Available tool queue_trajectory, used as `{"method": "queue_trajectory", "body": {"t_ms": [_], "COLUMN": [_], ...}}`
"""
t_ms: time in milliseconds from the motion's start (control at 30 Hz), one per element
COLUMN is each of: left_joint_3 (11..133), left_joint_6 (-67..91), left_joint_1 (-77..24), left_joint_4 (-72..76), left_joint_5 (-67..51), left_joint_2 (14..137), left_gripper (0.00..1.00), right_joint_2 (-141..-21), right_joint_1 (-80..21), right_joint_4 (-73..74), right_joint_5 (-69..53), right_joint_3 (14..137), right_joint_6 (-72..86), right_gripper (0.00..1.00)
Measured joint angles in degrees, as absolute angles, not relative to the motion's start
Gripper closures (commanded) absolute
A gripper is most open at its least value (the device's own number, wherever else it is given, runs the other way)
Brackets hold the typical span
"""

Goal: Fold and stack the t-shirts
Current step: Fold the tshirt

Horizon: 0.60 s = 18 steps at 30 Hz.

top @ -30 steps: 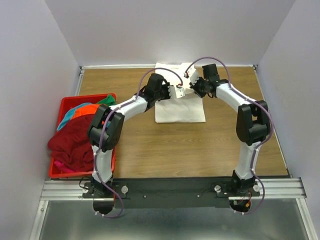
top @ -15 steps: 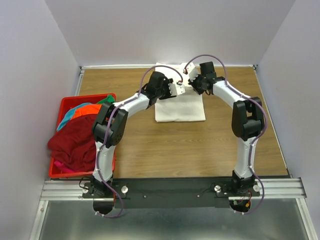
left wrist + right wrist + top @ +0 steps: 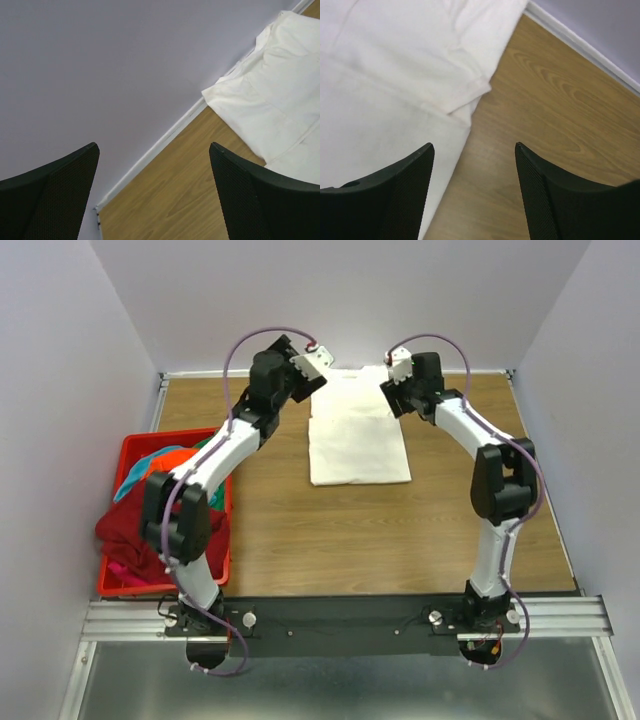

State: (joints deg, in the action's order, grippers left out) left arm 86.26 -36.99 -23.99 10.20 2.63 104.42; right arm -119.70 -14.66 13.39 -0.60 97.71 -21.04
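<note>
1. Jaws of the left gripper stand wide apart with nothing between them. A second ago they were pinched shut low over the white t-shirt.
2. The right gripper has opened too, somewhat less wide, and is just as empty. Only cloth and bare wood show between its fingers.
3. Both have lifted and parted. From the overhead view, the left gripper now hangs near the shirt's far left corner and the right gripper near its far right corner, where before they met over the shirt's upper middle.
4. The white t-shirt lies flat on the table as a narrow rectangle, its far edge close to the back wall. A tucked sleeve edge shows in the right wrist view.
5. My reading: a fold has just been let go, so the shirt is narrowed but probably still needs folding end to end.
6. The dark red t-shirt spills over the red basket, with orange, teal and green shirts heaped behind it. Most of the task remains.
</note>
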Motion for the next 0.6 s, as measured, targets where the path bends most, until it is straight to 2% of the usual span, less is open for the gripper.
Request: {"method": "queue_trajectory", "body": {"t_ms": [100,300,467,600], "left_joint_3": [76.1,53.7,44.7,43.1], "left_joint_6": [-39.8,-52.1,-56.7,-57.9], "left_joint_1": [-23.7,-30.7,-36.4,-37.6], "left_joint_4": [12.1,13.2,8.3,7.4], "left_joint_5": [-3.1,-12.0,-14.5,-14.4], "left_joint_2": [92.8,78.3,81.4,84.1], "left_gripper": [0.13,0.18,0.19,0.21], "right_joint_2": [-111.9,-91.8,-92.3,-94.9], "right_joint_1": [-13.9,-14.0,-14.6,-14.6], "right_joint_4": [13.6,21.7,25.7,27.0], "right_joint_5": [-10.1,-31.4,-33.8,-33.1], "right_joint_3": [88.9,69.0,63.1,62.1], "right_joint_6": [-27.9,-55.1,-66.7,-70.1], "right_gripper": [0.20,0.17,0.17,0.18]}}
